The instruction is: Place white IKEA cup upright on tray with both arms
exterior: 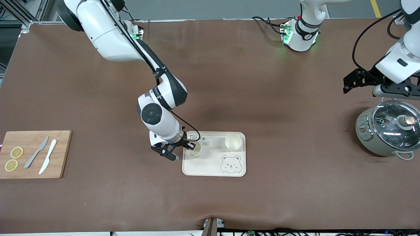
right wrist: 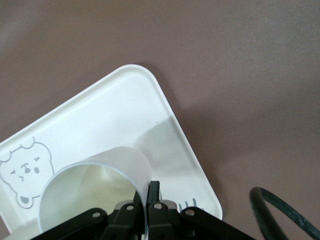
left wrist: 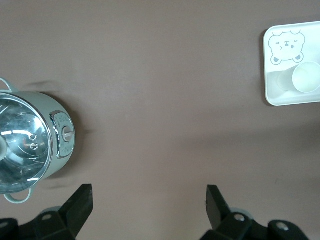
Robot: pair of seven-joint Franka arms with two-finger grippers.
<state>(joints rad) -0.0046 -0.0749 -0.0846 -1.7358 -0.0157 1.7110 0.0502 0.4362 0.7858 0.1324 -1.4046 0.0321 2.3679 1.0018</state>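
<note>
Cream tray [exterior: 214,167] with a bear drawing lies nearest the camera on the brown counter [exterior: 210,203], carrying two white cups: one cup [exterior: 193,149] pinched at its rim by the right hand [exterior: 187,144], fingers shut on the thin wall, and a second cup [exterior: 233,142] upright and free toward the left arm's end. Left hand [left wrist: 148,197] waits spread wide, holding nothing, over the counter beside one lidded pot [exterior: 388,131]. One cutting board [exterior: 32,154] bears two knives and two lemon slices.

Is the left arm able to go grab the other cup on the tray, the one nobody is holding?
Probably yes. The left gripper is open and waits above the table by the pot. Only bare table lies between it and the free cup on the tray. The right gripper is shut on the second cup, apart from it.
</note>
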